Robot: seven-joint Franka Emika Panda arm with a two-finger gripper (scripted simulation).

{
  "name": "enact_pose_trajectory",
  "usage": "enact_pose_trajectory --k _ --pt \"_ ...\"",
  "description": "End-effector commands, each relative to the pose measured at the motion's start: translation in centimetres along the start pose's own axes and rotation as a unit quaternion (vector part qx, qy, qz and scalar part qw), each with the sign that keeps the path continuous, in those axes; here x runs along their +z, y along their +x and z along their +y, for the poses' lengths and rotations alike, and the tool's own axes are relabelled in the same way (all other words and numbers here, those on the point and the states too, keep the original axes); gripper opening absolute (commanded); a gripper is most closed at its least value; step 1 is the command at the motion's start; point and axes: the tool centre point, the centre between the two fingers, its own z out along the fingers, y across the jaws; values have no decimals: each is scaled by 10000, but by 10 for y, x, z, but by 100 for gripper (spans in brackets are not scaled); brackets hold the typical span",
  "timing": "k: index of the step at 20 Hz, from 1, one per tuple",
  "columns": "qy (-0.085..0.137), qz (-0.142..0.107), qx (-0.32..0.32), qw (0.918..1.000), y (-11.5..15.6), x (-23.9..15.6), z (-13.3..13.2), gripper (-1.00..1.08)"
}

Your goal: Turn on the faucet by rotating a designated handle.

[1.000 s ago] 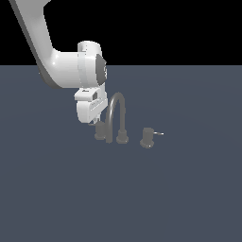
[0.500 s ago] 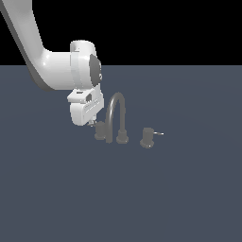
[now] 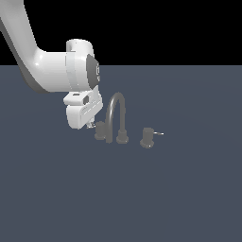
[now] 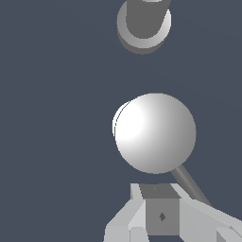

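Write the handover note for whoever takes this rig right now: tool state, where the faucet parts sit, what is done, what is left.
Tool: low beside the dark grey knob with the dull lever pin, at the exterior view's left of the arched gooseneck spout; open or shut cannot be told.
In the wrist view the pin sticks out from under the knob's round top toward the tool.
Other knob, with the whitish-tipped pin, stands untouched on the spout's far side.
Done: approach. Left: push the pin round to turn the faucet on.

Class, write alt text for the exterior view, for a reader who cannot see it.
A white robot arm lowers its pincer beside the handle on the exterior view's left of a dark grey faucet. A second knob stands apart on the exterior view's right, on a flat blue-grey surface.
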Motion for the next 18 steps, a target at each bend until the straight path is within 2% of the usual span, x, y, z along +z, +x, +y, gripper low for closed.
enact_pose_trajectory --k 1,4,5,18 --pt "-115 26 -20 9999 2 0 18 -100" --pt "-123 24 -25 9999 2 -1 25 -100" --pt "-43 24 -49 10000 -2 0 17 -100" --pt "-119 23 -28 9999 34 -1 44 -100"
